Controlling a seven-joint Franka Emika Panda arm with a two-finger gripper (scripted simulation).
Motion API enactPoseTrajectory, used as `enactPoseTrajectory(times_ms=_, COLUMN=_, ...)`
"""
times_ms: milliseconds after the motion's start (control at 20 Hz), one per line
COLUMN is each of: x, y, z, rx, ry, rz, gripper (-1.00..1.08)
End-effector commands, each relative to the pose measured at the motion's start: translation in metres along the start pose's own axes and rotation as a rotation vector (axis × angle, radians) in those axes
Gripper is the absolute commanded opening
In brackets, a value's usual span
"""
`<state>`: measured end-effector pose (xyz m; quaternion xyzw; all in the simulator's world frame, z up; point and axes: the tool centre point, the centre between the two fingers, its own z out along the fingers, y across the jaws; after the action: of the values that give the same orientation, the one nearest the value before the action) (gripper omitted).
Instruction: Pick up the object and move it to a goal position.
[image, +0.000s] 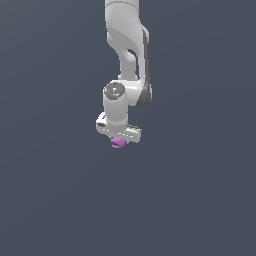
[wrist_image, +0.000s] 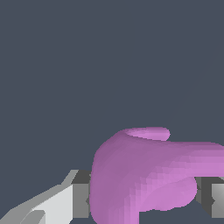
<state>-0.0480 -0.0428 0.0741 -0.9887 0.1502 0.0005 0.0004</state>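
**Exterior view: one pink lump at the gripper's tip**

One white Panda arm (image: 127, 55) hangs over a plain grey-blue ground (image: 45, 200) — its white gripper (image: 119, 140) points down. One small pink-purple hooked object (image: 118, 143) sits between the fingers. In the wrist view the object (wrist_image: 148, 175) fills the gap between grey pads (wrist_image: 80, 194) — clamped on both sides.

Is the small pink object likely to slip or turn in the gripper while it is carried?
The pink object looks rigid and probably light, being much smaller than the gripper. Its rounded, curled surface gives the finger pads little flat contact, so it may rotate somewhat. The smooth rendered finish suggests it could be slippery.
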Motion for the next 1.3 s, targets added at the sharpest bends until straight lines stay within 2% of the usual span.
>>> enactPoseTrajectory(times_ms=0, x=0.001, y=0.012, z=-0.016, rx=0.0, ry=0.001, rz=0.001, gripper=-1.0)
enactPoseTrajectory(times_ms=750, x=0.011, y=0.108, z=-0.146, rx=0.001, ry=0.001, rz=0.002, gripper=-1.0)
enactPoseTrajectory(times_ms=1250, x=0.017, y=0.137, z=-0.185, rx=0.0, ry=0.001, rz=0.002, gripper=-1.0)
